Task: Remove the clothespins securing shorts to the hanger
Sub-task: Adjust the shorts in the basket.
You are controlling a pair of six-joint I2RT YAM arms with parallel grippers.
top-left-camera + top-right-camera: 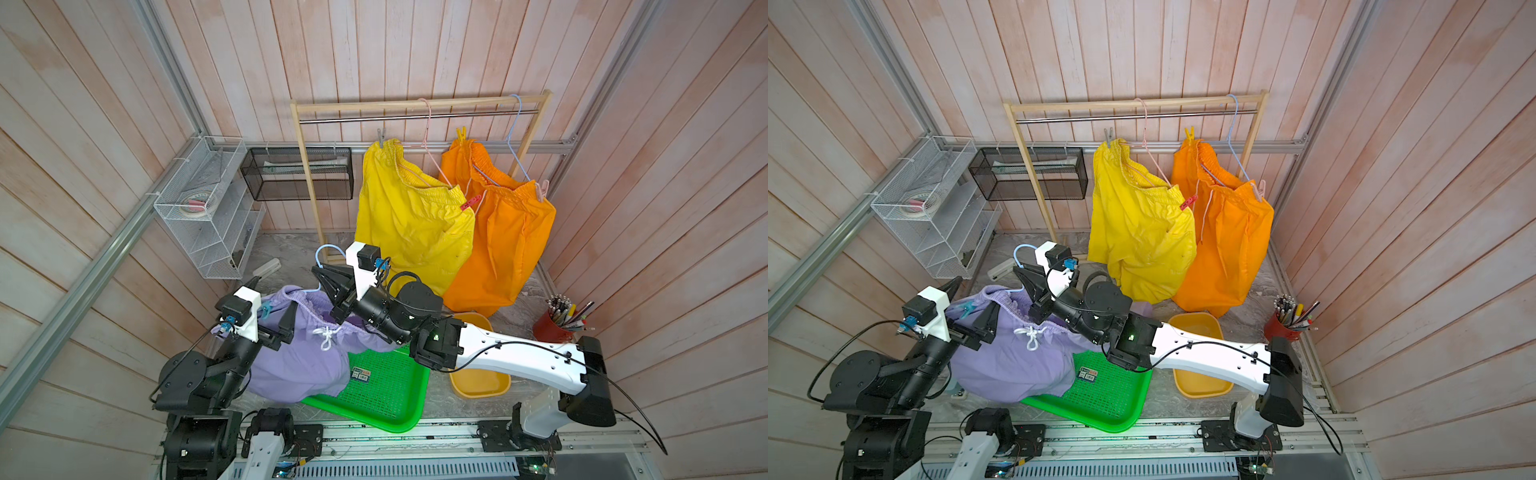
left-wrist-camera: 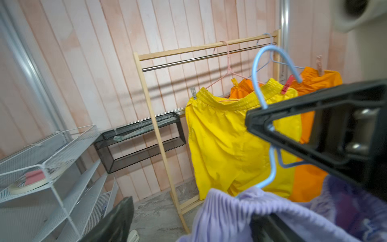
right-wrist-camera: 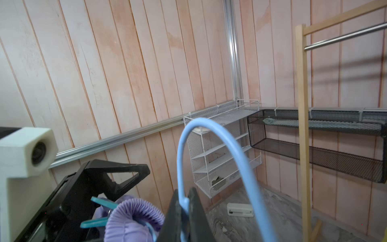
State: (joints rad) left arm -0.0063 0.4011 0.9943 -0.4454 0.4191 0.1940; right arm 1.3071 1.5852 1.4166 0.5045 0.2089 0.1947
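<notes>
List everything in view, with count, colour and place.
Rack: one, wooden, back wall.
Hangers: three; pink and blue on the rail, another blue gripped in front.
Tray: one, green, front.
Shorts: three; lilac on the gripped hanger over the tray, yellow and orange on the rack.
Clothespins: five seen; grey and red on yellow shorts, yellow and pale pink on orange, teal on lilac.
Wire shelves: two; white and black, on walls.
Tub: one, yellow, beside tray.
Cup: one, red, holding pens, right side.
Left hand: black, open astride the lilac waistband.
Right hand: black, shut on the loose blue hanger.
</notes>
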